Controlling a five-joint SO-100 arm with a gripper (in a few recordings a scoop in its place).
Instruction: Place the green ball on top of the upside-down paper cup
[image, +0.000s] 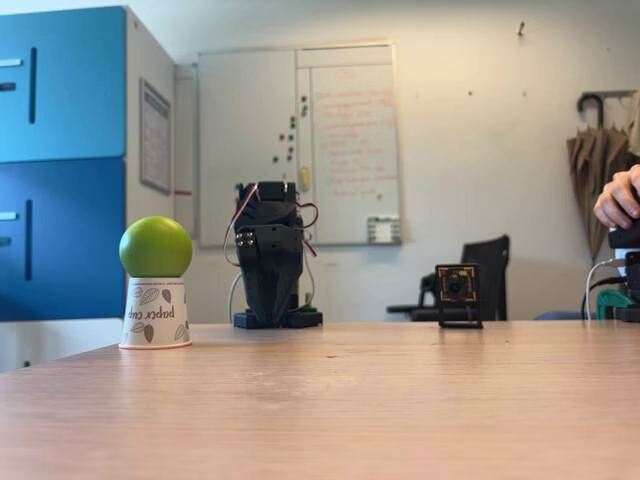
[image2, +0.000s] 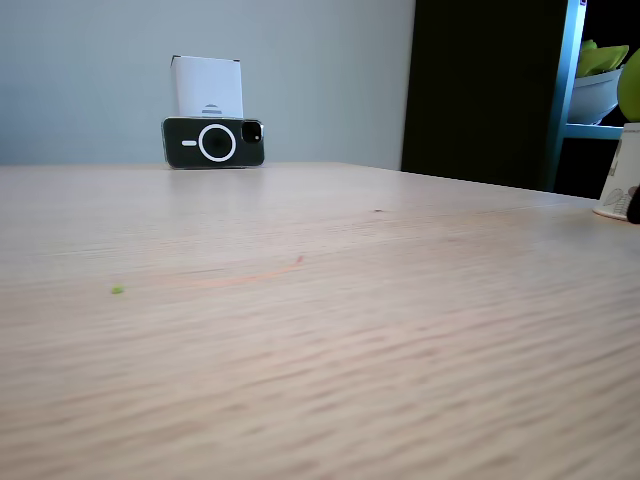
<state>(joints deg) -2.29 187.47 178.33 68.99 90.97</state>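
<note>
Round, smooth green ball (image: 156, 247) sitting at 12 o'clock on white paper cup (image: 155, 313), "paper cup" printed upside down. Gripper (image: 270, 300) folded down on black arm; closed.

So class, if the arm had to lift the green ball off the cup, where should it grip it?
Probably across the green ball at its widest middle, coming from above: it sits free atop the upside-down paper cup, so a sideways approach could topple both.
</note>
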